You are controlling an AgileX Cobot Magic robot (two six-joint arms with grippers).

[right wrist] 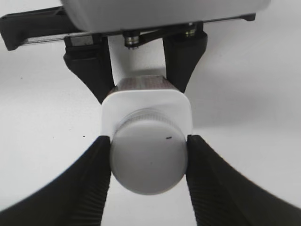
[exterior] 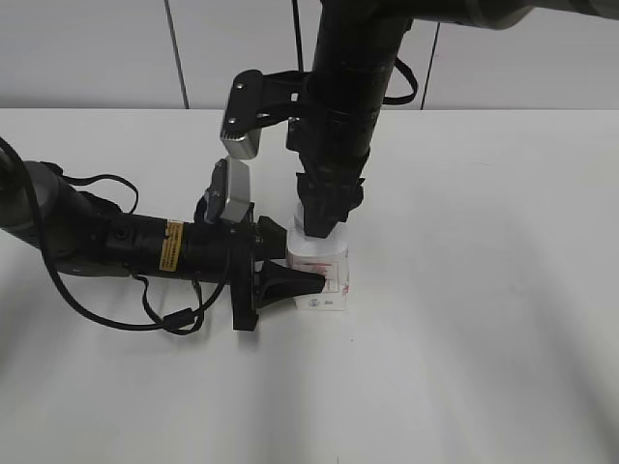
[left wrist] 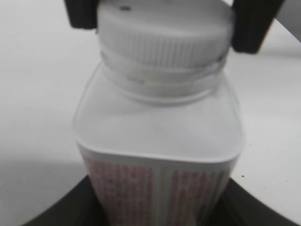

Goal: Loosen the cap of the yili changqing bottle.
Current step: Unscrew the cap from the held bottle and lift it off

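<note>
The yili changqing bottle [exterior: 324, 271] stands upright on the white table, white with red print on its label. It fills the left wrist view [left wrist: 160, 136] and shows from above in the right wrist view [right wrist: 146, 106]. My left gripper [exterior: 290, 280] comes in from the left and is shut on the bottle's body [left wrist: 157, 197]. My right gripper [exterior: 317, 227] comes down from above and is shut on the cap [right wrist: 148, 160], one finger on each side. The ribbed white cap also shows in the left wrist view [left wrist: 162, 37].
The white table [exterior: 484, 290] spreads all around the bottle. The left arm's black cable [exterior: 164, 319] loops on the table at the left. A grey wall [exterior: 97, 48] stands behind the table.
</note>
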